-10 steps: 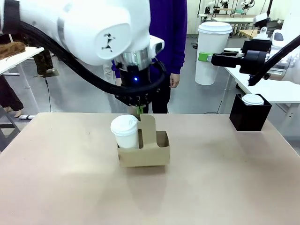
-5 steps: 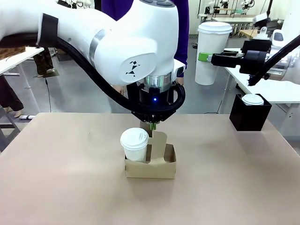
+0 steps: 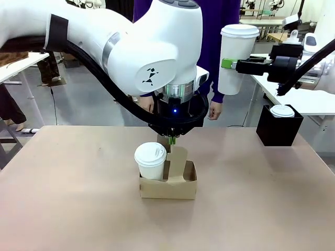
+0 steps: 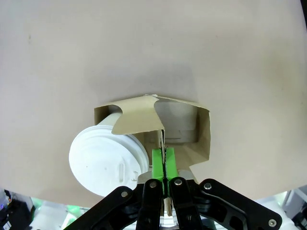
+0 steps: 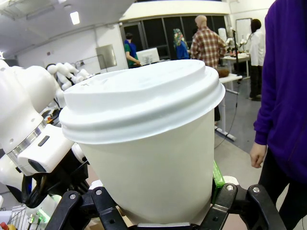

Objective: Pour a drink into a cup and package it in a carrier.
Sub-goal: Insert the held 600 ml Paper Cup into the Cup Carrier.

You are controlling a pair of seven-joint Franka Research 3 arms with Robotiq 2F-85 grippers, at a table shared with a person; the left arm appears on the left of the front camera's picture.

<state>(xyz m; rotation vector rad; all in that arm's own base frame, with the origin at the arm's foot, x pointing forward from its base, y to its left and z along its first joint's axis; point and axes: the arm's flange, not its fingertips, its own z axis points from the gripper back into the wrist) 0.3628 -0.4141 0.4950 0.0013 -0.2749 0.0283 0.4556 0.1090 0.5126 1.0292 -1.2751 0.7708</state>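
Observation:
The brown cardboard carrier (image 3: 168, 186) sits low at the table's middle. My left gripper (image 3: 171, 140) comes straight down on it and is shut on its upright handle panel (image 4: 139, 117). In the left wrist view the left gripper (image 4: 164, 154) presses its green pads on the panel's top edge. The cup (image 3: 151, 161), white with a white lid (image 4: 103, 160), stands in the carrier's (image 4: 202, 129) left compartment. The drink is hidden under the lid. My right gripper (image 3: 230, 64) is high at the right, shut on another, larger white lidded cup (image 3: 238, 57). That cup (image 5: 153, 143) sits between the right gripper's (image 5: 153, 206) fingers.
A black cube box (image 3: 279, 128) with a short lidded cup (image 3: 282, 111) in it stands at the table's far right. A person in a purple top (image 3: 222, 52) stands behind the far edge, hand (image 3: 215, 110) hanging. The tan tabletop (image 3: 68, 198) is bare on the left and front.
My left gripper carried the carrier and cup a little right and toward the camera, turning it, then held still. The person stepped to the right behind the table. The right arm stayed put.

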